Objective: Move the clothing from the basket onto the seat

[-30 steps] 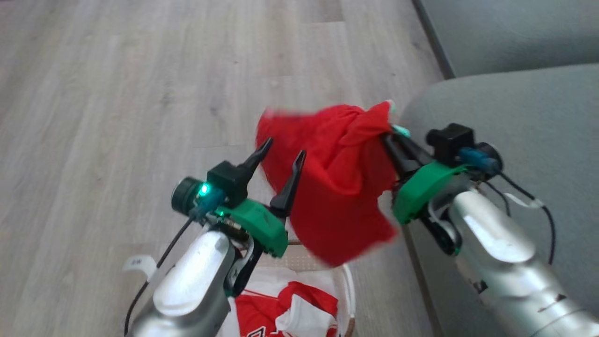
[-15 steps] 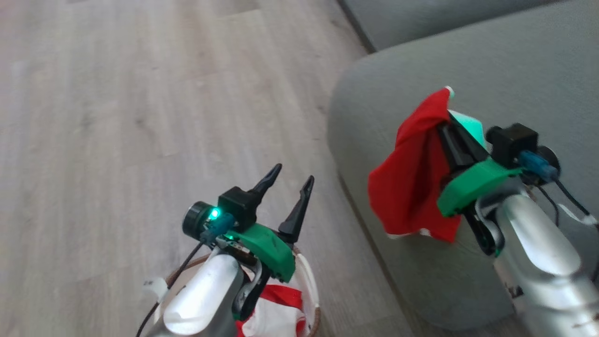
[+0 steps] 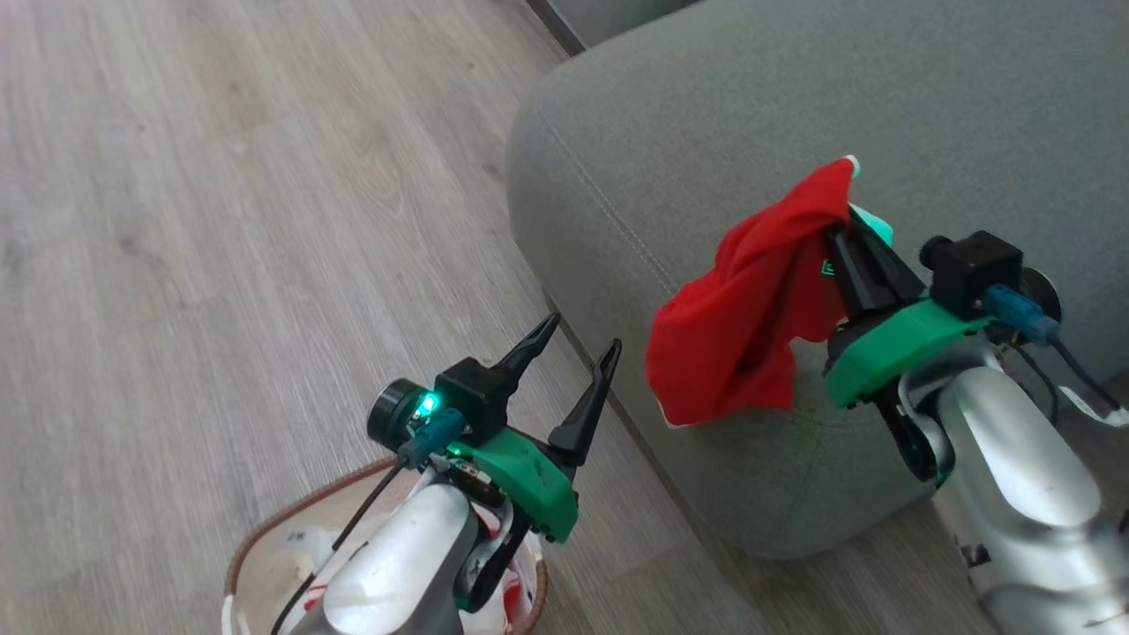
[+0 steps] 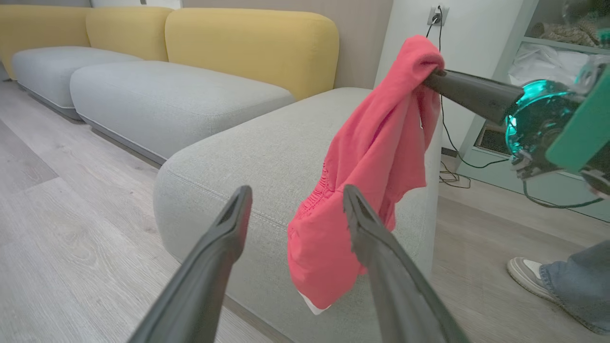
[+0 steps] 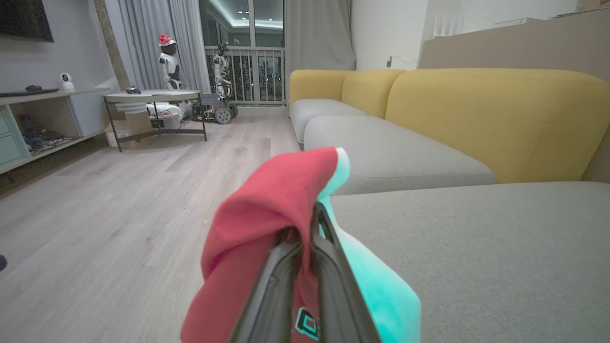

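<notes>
Since a second ago the right tool (image 3: pixel 848 231) has carried the red clothing (image 3: pixel 750 326) from above the basket (image 3: pixel 282 519) over to the seat (image 3: pixel 706 115). The head camera has turned too, so the big grey-green seat now fills the upper right of the head view.

The right tool is squeezed tight on the clothing. In the right wrist view its two dark fingers (image 5: pixel 281 286) press together at the bottom middle, with red cloth pinched between them and folded over their tips. The left tool (image 3: pixel 582 337) is at the bottom middle of the head view. It is spread wide and holds nothing, and its arm is over the basket in the lower left corner.

The clothing hangs from the right tool, just right of the middle of the head view, in front of the seat's round corner. I cannot tell if it touches the seat. It is bright red, soft and crumpled, with a small white edge at its top tip and a white bit at its bottom corner. A patch beside the fingers glows teal. Some red and white cloth (image 3: pixel 520 564) shows in the basket, beside the left arm.
</notes>
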### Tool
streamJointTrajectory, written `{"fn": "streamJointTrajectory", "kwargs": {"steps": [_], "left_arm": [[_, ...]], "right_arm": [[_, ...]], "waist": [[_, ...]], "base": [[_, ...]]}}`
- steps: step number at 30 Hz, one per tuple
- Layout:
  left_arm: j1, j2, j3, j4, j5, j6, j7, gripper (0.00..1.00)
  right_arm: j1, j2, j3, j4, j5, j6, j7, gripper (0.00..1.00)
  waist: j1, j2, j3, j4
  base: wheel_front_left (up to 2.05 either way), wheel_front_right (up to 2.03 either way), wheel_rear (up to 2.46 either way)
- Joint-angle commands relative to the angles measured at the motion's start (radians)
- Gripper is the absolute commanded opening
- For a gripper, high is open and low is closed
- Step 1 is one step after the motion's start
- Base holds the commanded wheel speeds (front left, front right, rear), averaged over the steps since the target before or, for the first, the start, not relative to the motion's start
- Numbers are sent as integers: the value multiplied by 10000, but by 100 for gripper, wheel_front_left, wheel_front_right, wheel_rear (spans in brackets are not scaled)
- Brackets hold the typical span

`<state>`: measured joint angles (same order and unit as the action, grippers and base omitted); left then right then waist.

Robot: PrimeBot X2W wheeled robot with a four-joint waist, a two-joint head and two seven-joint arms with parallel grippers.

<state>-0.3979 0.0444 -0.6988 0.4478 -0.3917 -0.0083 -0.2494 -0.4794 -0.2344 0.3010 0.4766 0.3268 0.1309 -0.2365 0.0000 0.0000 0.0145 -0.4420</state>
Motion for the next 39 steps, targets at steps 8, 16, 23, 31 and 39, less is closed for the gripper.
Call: {"fn": "streamJointTrajectory", "kwargs": {"steps": [8,16,23,31,39], "left_arm": [[-577,60,278,-585,278,168,-123,100],[-1072,234,419,-718,750,193,-123,100],[-1686,524,405,-1219,1164,233,-99,100],[-2131,710,353,-1836,1404,320,55,100],[-2430,839,95,-2295,1725,392,307,100]], "right_arm": [[-1808,-105,392,-156,234,-2,313,0],[-4486,-699,267,924,531,-2,592,0],[-7229,-1755,-431,2316,347,-2,553,0],[-9827,-2993,-1481,3525,-845,-2,204,0],[-10659,-3139,-3415,5000,-2343,-2,-126,0]], "waist": [[0,0,821,421],[0,0,2078,1275],[0,0,3519,2017],[0,0,4886,2742],[0,0,6143,3335]], "base": [[0,0,0],[0,0,0],[0,0,0],[0,0,0],[0,0,0]]}}
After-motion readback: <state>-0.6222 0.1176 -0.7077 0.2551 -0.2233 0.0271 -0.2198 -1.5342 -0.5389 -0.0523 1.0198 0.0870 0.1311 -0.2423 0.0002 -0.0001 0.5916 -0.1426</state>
